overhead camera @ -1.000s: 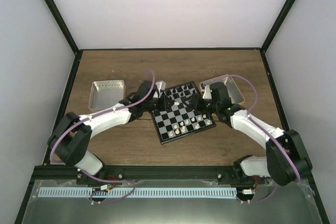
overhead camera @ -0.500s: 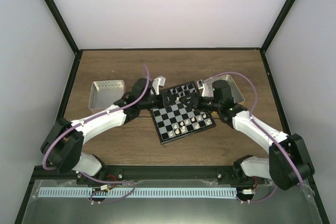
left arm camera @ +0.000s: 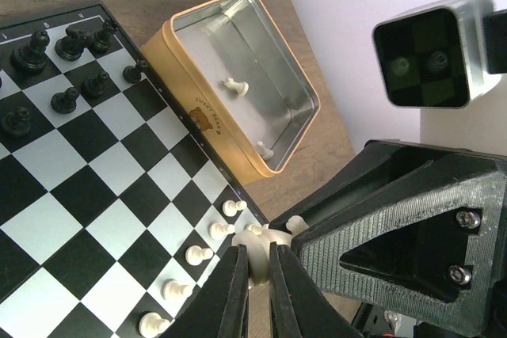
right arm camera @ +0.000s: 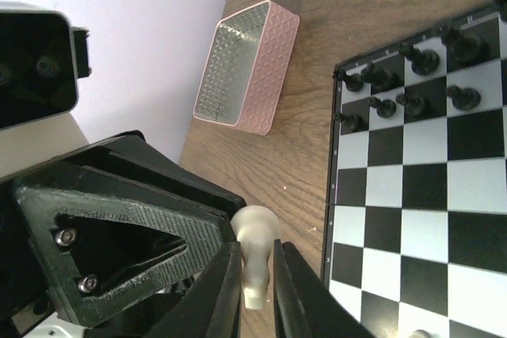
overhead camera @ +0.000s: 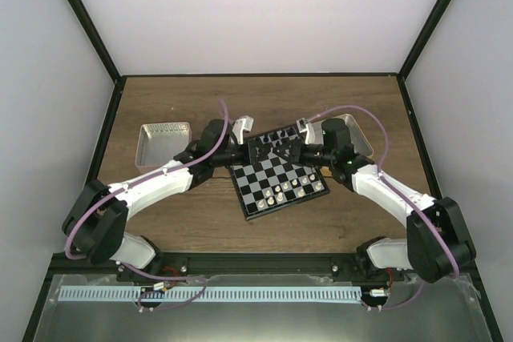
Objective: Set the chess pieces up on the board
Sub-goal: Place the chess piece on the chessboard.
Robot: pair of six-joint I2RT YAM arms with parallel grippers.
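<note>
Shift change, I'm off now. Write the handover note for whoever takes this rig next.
Right gripper: shut on the held cream piece, above the board's far part.
Left gripper: also shut around a cream piece, tip to tip with the right; probably the same one, mid-handover.
Done: placed cream pieces stand along one board edge; black chessmen at the opposite end.
Left: set down the held piece; two loose cream pieces lie in the orange-tan tin.
</note>
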